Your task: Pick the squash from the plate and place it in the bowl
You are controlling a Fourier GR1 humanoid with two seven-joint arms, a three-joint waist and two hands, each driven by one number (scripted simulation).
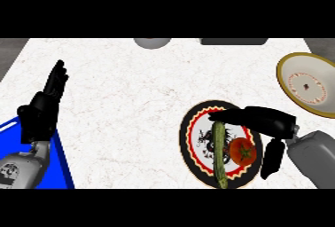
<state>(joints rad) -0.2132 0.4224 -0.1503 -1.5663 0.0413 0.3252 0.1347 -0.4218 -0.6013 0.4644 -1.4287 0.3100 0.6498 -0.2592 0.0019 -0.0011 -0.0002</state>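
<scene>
Here, nearest the lower edge, the squash (220, 155) appears as a long, slender, dark green vegetable with a mottled skin, lying lengthwise on the plate (190, 146), one end reaching past the plate's near rim. The plate is round, with a black border, a red and pale toothed ring, and a dark drawn figure at its centre; no writing can be read. A glossy red tomato (243, 151) with a green stem rests just beside the squash. The right hand (262, 119) hangs over the squash's far end, fingers extended and unclasped, the thumb pointing down beside the plate. At the left, the left hand (46, 104) rests open, fingers straight. Farther right lies the bowl (286, 66), gold-rimmed, on the speckled white counter (131, 102).
</scene>
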